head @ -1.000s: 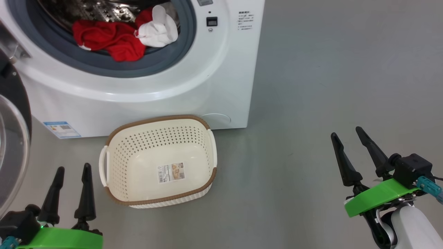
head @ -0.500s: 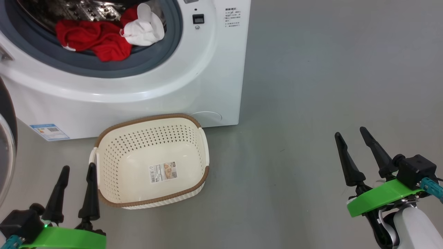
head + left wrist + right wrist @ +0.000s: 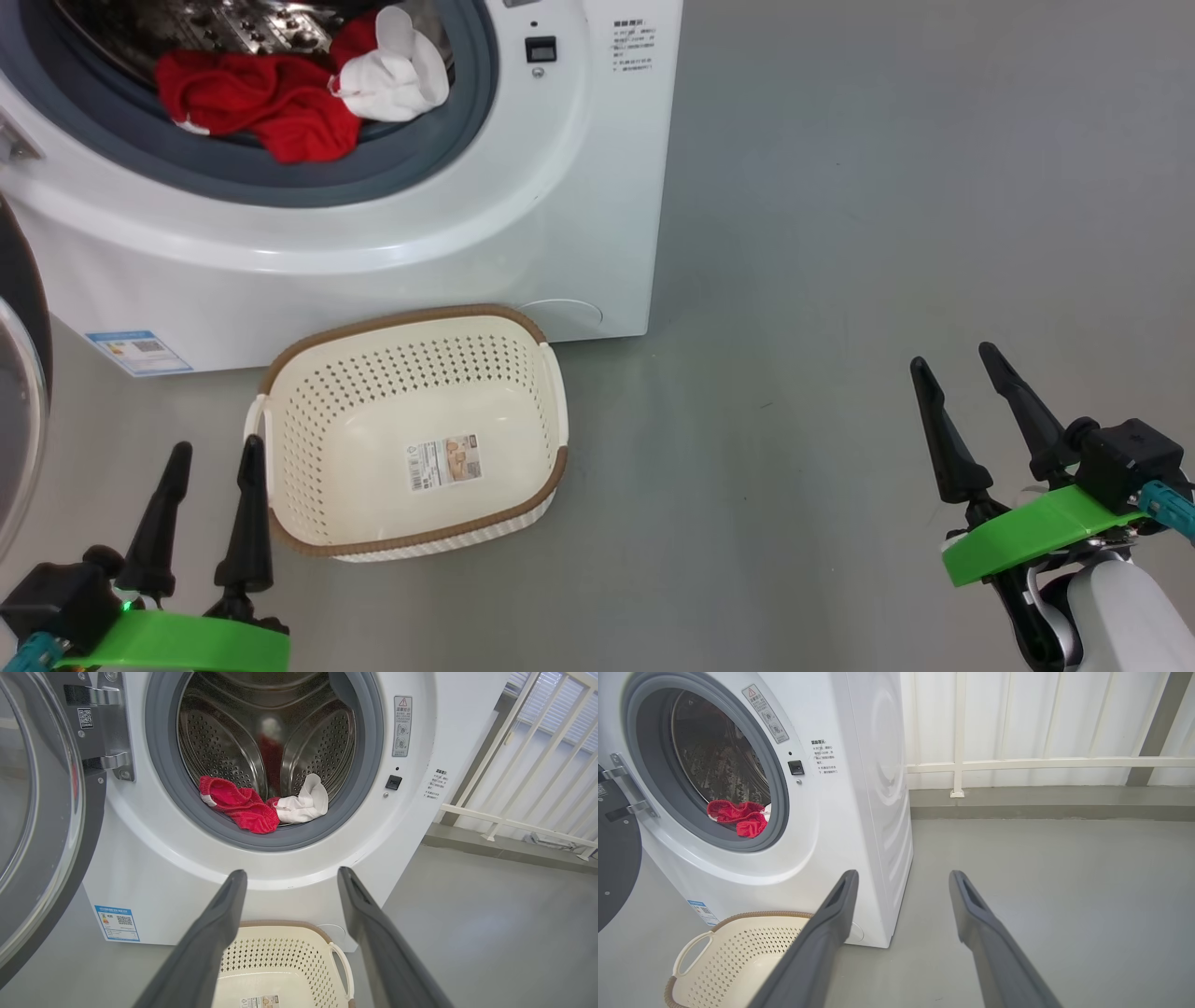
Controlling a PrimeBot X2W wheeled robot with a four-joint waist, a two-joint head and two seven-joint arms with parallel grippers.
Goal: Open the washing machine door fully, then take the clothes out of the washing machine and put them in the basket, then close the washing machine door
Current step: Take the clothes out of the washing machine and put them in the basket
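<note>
The white washing machine (image 3: 392, 252) (image 3: 154, 877) (image 3: 859, 812) stands with its round door (image 3: 42, 826) (image 3: 19, 401) (image 3: 614, 872) swung out to the left. Red and white clothes (image 3: 289, 89) (image 3: 261, 805) (image 3: 738, 816) lie at the drum's front lip. On the floor in front sits the cream basket (image 3: 411, 439) (image 3: 280, 970) (image 3: 738, 956), holding just a sticker. My left gripper (image 3: 213, 450) (image 3: 292, 875) is open just left of the basket. Far to the right of the basket, over bare floor, my right gripper (image 3: 952, 359) (image 3: 903, 877) is open too.
Grey floor (image 3: 887, 205) stretches to the right of the machine. A white railing and wall (image 3: 1041, 760) stand behind and right of it. A small blue label (image 3: 138, 351) marks the machine's lower front.
The head camera has turned, so the whole picture has slid left and up. Both grippers stay open and hold about the same spots.
</note>
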